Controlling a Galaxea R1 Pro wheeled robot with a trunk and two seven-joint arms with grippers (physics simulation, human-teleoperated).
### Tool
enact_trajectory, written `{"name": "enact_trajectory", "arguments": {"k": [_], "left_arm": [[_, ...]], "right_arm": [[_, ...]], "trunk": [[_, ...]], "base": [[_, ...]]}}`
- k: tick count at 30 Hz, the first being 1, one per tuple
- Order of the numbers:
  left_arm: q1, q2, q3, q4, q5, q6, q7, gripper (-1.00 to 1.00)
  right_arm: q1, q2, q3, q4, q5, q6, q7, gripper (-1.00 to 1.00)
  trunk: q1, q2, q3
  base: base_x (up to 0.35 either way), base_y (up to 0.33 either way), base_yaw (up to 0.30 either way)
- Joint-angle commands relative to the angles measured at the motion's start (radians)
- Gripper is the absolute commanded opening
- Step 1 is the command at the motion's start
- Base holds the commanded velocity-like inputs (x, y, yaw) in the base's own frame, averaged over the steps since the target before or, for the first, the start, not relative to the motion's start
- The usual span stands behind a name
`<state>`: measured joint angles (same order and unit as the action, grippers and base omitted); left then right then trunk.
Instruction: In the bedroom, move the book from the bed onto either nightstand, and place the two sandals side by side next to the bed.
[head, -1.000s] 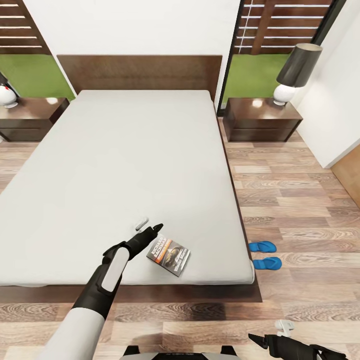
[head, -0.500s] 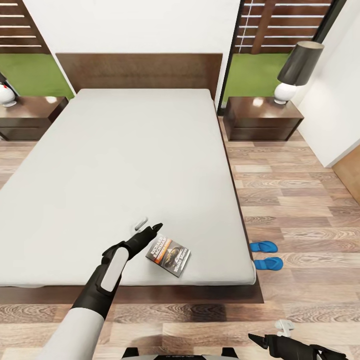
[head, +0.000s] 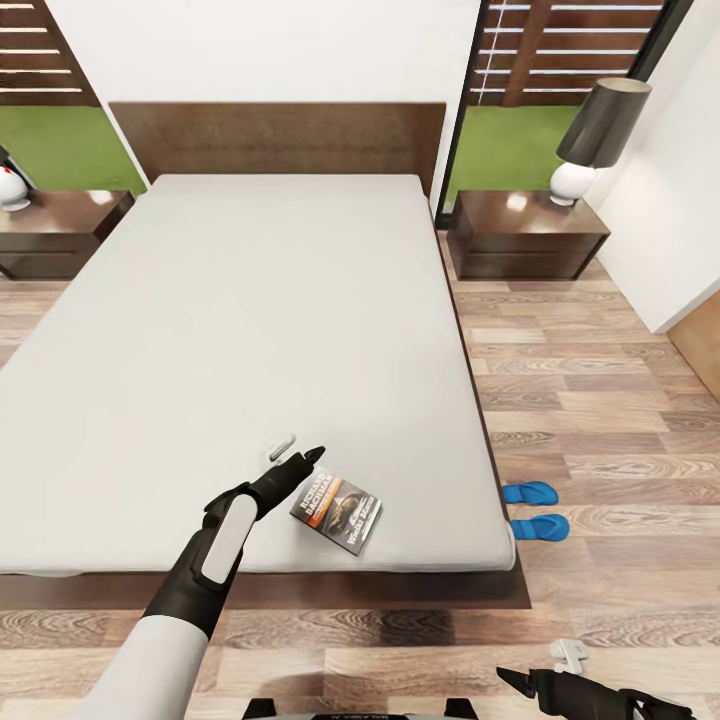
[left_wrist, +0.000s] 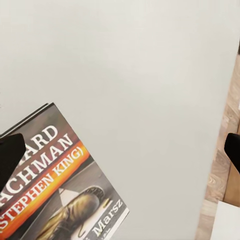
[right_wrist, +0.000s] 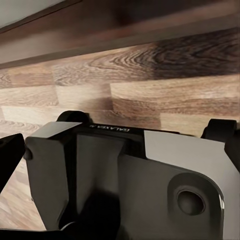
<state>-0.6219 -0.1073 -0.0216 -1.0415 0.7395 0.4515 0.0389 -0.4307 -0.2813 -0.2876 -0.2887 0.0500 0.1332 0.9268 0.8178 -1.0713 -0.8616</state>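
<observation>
The book (head: 337, 511) lies flat on the bed (head: 270, 330), near the mattress's front right corner. Its dark cover with white lettering and an orange band is close up in the left wrist view (left_wrist: 55, 195). My left gripper (head: 300, 452) hovers just left of and above the book, open, with one fingertip (left_wrist: 10, 155) over the cover's edge. The two blue sandals (head: 527, 492) (head: 540, 526) lie side by side on the floor by the bed's right front corner. My right gripper (head: 540, 668) hangs low over the floor at the front right, open and holding nothing.
A dark nightstand (head: 525, 238) with a black-shaded lamp (head: 598, 135) stands right of the headboard. Another nightstand (head: 55, 225) with a lamp base (head: 12, 188) stands on the left. Wood-plank floor runs along the bed's right side. The right wrist view looks onto the robot's base (right_wrist: 125, 185).
The whole picture has shifted slightly, so the camera has moved a little. Both arms keep their pose and the book and sandals stay where they were.
</observation>
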Motion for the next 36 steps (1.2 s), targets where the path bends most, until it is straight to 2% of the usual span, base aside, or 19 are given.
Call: {"name": "enact_trajectory", "arguments": {"k": [1, 36], "left_arm": [[-0.001, 0.0, 0.0, -0.001, 0.009, 0.004, 0.004, 1.0], [0.0, 0.0, 0.0, 0.0, 0.009, 0.004, 0.004, 1.0]], "right_arm": [[0.0, 0.001, -0.008, -0.001, 0.005, 0.009, 0.006, 1.0], [0.0, 0.001, -0.008, -0.001, 0.005, 0.009, 0.006, 1.0]], "trunk": [[0.004, -0.008, -0.004], [0.138, -0.253, -0.114]], "base": [[0.0, 0.0, 0.0], [0.0, 0.0, 0.0]]}}
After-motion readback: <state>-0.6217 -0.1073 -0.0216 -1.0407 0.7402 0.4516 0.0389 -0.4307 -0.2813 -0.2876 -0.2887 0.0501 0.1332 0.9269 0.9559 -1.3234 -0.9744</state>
